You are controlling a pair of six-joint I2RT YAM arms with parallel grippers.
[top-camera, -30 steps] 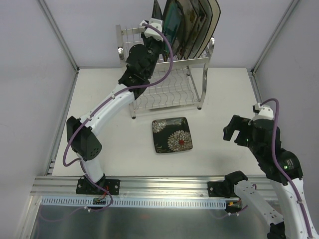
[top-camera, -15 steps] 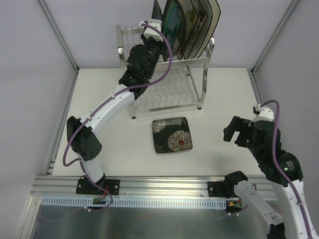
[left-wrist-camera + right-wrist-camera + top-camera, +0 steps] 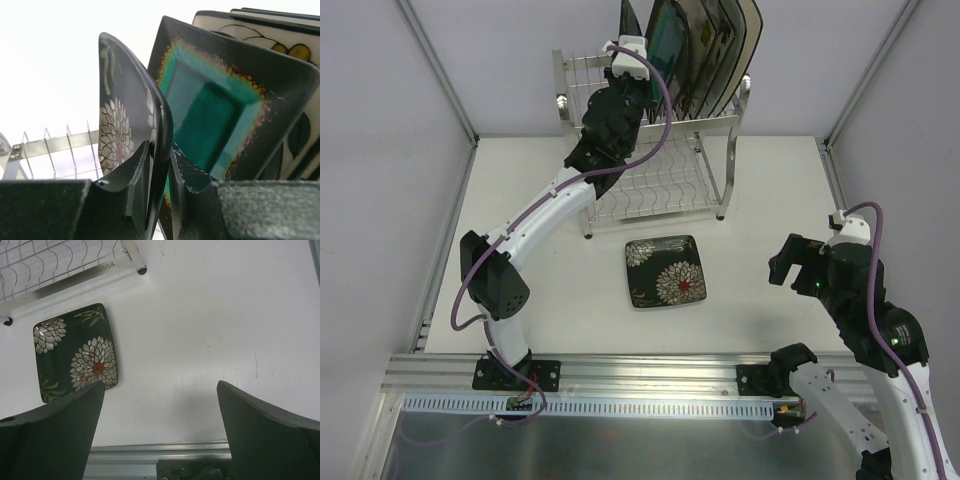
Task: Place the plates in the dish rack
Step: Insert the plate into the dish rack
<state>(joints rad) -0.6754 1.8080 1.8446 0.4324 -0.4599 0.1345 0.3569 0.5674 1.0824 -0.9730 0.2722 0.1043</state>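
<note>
The left tool [image 3: 159,170] is clamped on the near edge of the dark flowered plate [image 3: 122,125], which stands on edge, its back to the teal plate [image 3: 215,115] just to its right, on the top tier of the dish rack [image 3: 665,185]; seating and release look next; the right tool [image 3: 160,410], jaws wide apart, hovers over the worktop [image 3: 210,325]; the flat plate [image 3: 75,357] lies to its left, nearer this arm.

Dark plate [image 3: 117,135], white flowers; black-teal plate [image 3: 215,115]; chrome rack [image 3: 660,185].
</note>
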